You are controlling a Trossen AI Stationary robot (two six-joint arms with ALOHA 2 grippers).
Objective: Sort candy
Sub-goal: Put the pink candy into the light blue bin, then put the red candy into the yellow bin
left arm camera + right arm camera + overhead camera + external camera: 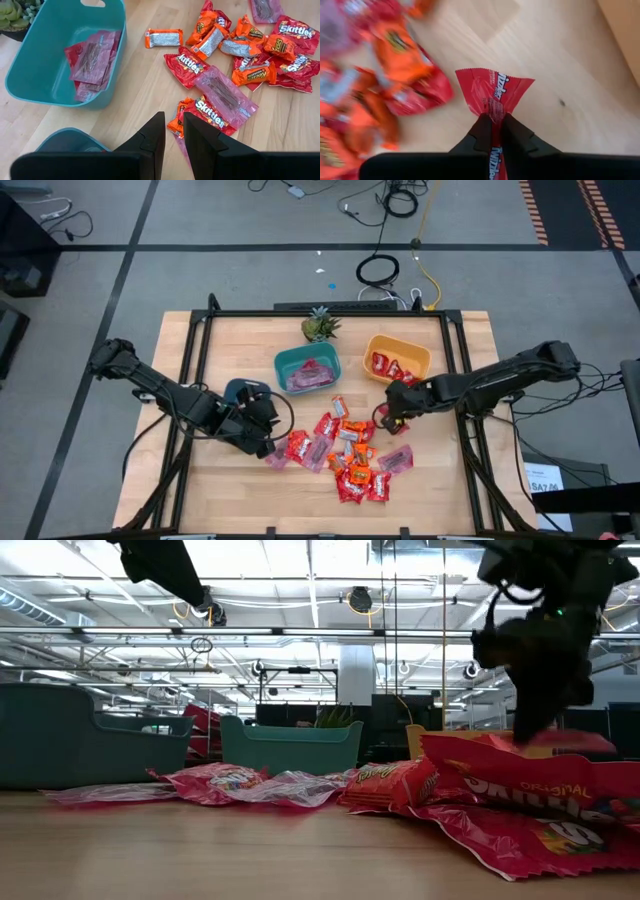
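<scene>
Right tool [492,122] pinches a red candy [492,90] across its middle, frame centre; I fear it slips; left tool [174,135] waits, nearly closed, empty.

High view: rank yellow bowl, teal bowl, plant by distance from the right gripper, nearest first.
From the right gripper, shut on a red candy:
1. Yellow bowl, just behind it, toward the table's back edge.
2. Teal bowl, farther over, toward the left arm.
3. Plant, at the back edge, behind the teal bowl.
</scene>
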